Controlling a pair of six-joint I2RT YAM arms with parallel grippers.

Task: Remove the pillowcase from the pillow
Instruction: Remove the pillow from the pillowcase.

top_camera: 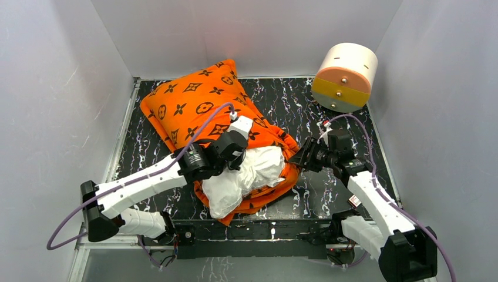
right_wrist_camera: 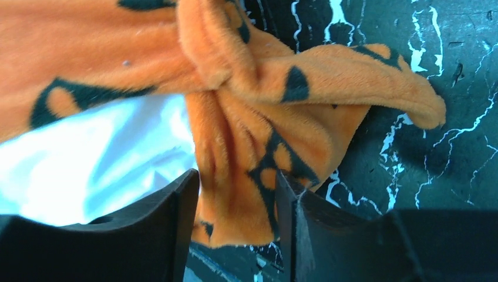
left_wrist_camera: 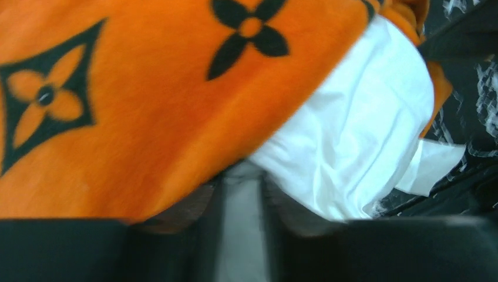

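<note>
Both arm bases sit at the near edge in the top view; the left gripper [top_camera: 238, 163] reaches in over the mouth of the pillowcase [top_camera: 188, 103], and the right gripper [top_camera: 296, 160] meets the same mouth from the right side. The cover lies on the black marbled table [top_camera: 293, 100], long axis running far-left to near-right, closed end toward the back-left corner, open end toward the arms, with the pillow [top_camera: 255, 173] bulging out white there, partly bared. Left wrist view: jaws slightly parted and opening, tips buried where orange hem meets white; the pale strip between them looks like pillow cloth, but I judge it no pinch on the pillow [left_wrist_camera: 364, 129], though blur leaves some doubt. Right wrist view: jaws stand about halfway apart with a bunched orange fold of the hem hanging between them, pillow [right_wrist_camera: 106, 153] just to its left, bare table to its right; the fold fills the gap but does not look squeezed, so I count nothing as held. Judgement: the strip-off runs along that long axis, pillow toward the near edge and cover toward far-left; the right arm is nearer the loose hem and would have to clamp it first
</note>
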